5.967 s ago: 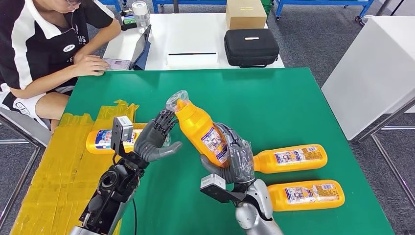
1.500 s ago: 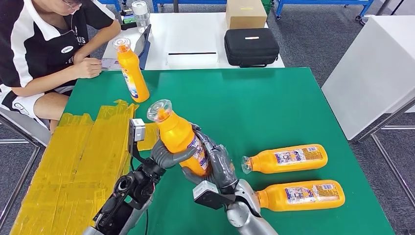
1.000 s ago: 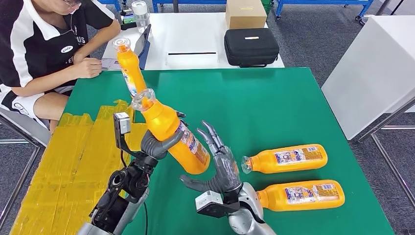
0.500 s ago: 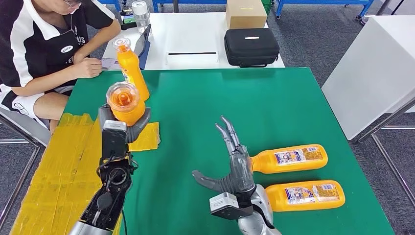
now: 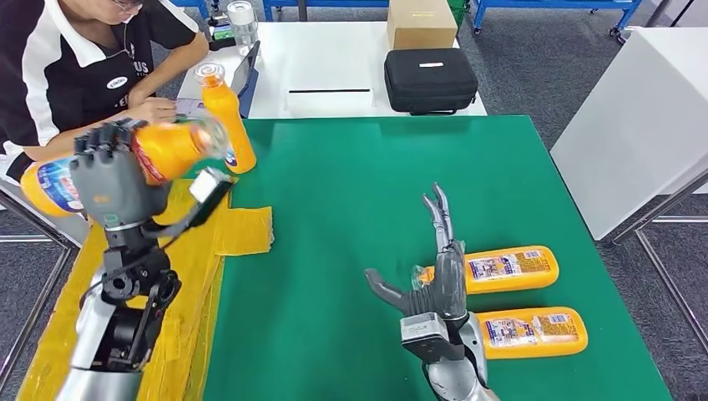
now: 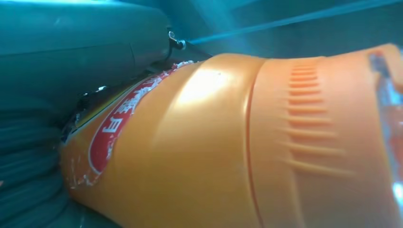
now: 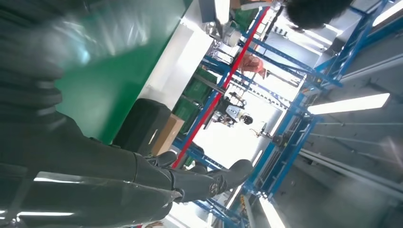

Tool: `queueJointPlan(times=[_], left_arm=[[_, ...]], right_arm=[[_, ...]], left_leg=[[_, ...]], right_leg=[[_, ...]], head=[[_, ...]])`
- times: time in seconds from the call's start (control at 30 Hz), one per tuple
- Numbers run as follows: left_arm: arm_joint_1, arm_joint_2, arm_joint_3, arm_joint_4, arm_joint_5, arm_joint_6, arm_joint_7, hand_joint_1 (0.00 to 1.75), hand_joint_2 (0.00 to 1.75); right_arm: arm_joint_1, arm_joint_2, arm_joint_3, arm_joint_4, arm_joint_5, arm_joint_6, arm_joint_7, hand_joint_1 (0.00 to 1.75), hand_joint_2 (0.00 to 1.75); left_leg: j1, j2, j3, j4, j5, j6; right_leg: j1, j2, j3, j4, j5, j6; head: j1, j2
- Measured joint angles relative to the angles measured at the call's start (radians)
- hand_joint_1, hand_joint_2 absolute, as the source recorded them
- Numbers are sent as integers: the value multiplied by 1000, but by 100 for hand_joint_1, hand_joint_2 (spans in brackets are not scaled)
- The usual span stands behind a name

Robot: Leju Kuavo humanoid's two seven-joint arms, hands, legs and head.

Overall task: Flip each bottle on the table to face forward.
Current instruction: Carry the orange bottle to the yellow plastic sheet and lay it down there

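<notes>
currently: left hand [image 5: 108,180] grips an orange bottle [image 5: 125,163] held sideways, raised above the yellow-taped desk edge [image 5: 125,276]. right hand [image 5: 438,267] empty, fingers spread, over the green desk [image 5: 351,209] beside two lying bottles [image 5: 509,269]. one upright bottle [image 5: 224,121] at the far corner.

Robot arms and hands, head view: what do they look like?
Both arms are silver metal with black joints. The left hand is grey with dark fingers; a small silver camera box and black cable sit at its wrist. The right hand is dark grey, with a similar box below.
</notes>
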Motion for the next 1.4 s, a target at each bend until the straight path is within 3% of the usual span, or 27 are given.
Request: queueJointPlan(times=[0.07,0.1,0.17,0.27,0.4,0.53,0.73,1.17,1.2,1.23,1.33,1.37,1.4], left_arm=[[-83,73,-198,68,-1,0,269,175,175],[-108,103,-298,96,-1,0,329,175,175],[-127,141,-454,139,-2,0,330,175,175],[-134,153,-536,212,-2,0,239,175,175],[-134,132,-480,379,-1,0,48,175,175],[-128,95,-397,487,-1,0,-39,175,175],[-109,55,-311,558,-1,0,-66,175,175],[-84,21,-240,598,-1,-7,-82,172,175],[-78,19,-230,598,-1,-11,-83,165,175],[-72,17,-220,599,-1,-15,-84,138,175],[-54,9,-187,599,-1,-32,-93,17,175],[-48,5,-175,599,-1,-38,-98,1,175],[-43,2,-163,599,-1,-44,-103,0,175]], right_arm=[[4,-1,-8,-14,-6,-9,1,0,175],[7,-1,-12,-20,-7,-12,1,0,175],[13,-2,-19,-32,-7,-17,2,0,175],[30,-2,-33,-63,13,-20,10,0,175],[61,-13,-66,-184,-46,87,53,0,175],[77,-24,-110,-282,-186,229,82,0,175],[90,-26,-174,-333,-317,357,108,0,175],[101,-21,-226,-357,-367,443,125,0,175],[104,-18,-232,-358,-367,452,128,0,175],[105,-16,-238,-359,-368,460,131,0,175],[107,-8,-251,-359,-363,476,141,0,175],[107,-4,-254,-359,-356,475,145,0,175],[107,-1,-258,-359,-347,472,150,0,175]], left_leg=[[0,-2,-1,0,1,0],[-1,-3,-2,0,1,0],[-2,0,-2,0,1,1],[-5,4,-2,0,1,1],[-5,3,-3,0,0,1],[-5,3,-3,0,1,1],[-5,3,-3,0,1,1],[-5,3,-3,0,1,1],[-5,3,-3,0,1,1],[-5,3,-3,0,1,1],[-5,3,-3,0,1,1],[-5,3,-3,0,1,1],[-5,3,-3,0,1,1]], right_leg=[[1,-2,7,0,0,0],[1,-2,11,1,1,1],[-1,0,12,1,2,2],[-4,3,10,1,3,3],[-5,3,9,1,2,3],[-5,3,9,1,3,3],[-5,3,9,1,3,4],[-5,3,9,1,3,4],[-5,3,9,1,3,4],[-5,3,9,1,3,4],[-5,3,9,1,3,3],[-5,3,9,1,3,3],[-5,3,9,1,3,3]], head=[[0,0],[0,0],[0,0],[0,0],[0,0],[0,0],[0,0],[0,0],[0,0],[0,0],[0,0],[0,0],[0,0]])
